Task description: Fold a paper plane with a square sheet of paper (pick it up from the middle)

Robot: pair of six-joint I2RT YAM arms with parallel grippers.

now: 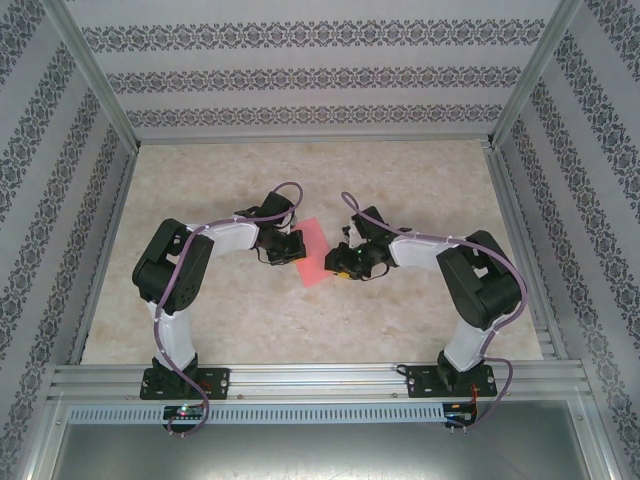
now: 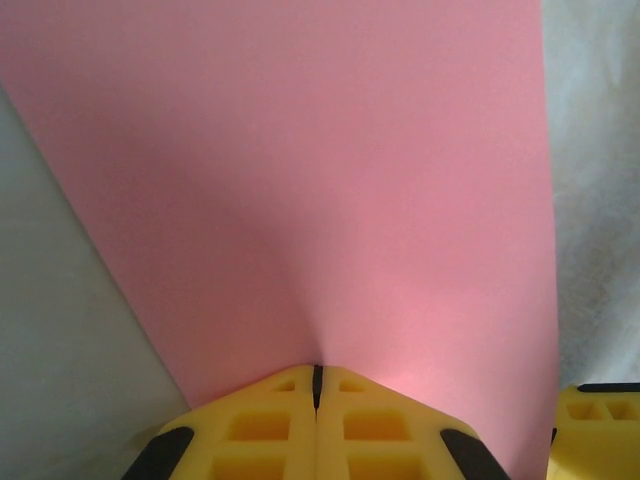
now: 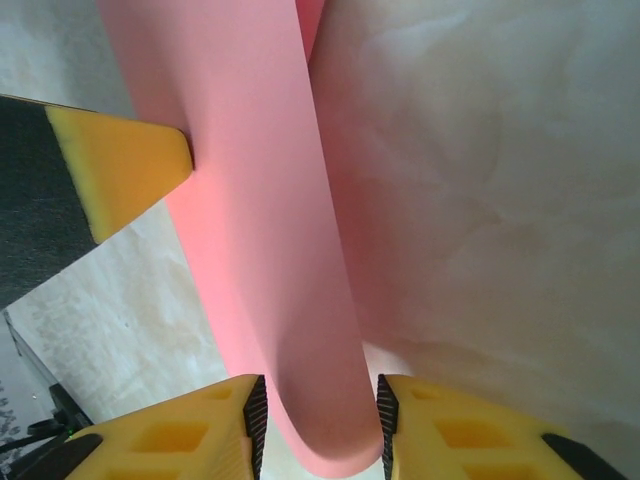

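While the left gripper [image 2: 317,372] clamps hard on one edge of the pink sheet [image 2: 320,200], its yellow fingers [image 2: 260,430] pressed together with no gap at all, the right gripper [image 3: 320,412] is in from the other side, and look at that, the paper bends over into a soft rounded loop sitting right between its two pads [image 3: 256,410]! Jaws narrow there, a slim gap, the loop brushing both sides but not squashed flat, so I wouldn't call it a crease yet. From overhead, the sheet sits between the two grippers over the middle of the table [image 1: 420,180], well away from every edge; how high it is off the surface I can't tell. This reads to me as the first fold, the centre fold, only half made. Next, I'd say, the right jaws need to squeeze that bend flat and straight while the left pinch holds firm. If the two layers slip out of line, the crease will run crooked, and the plane with it
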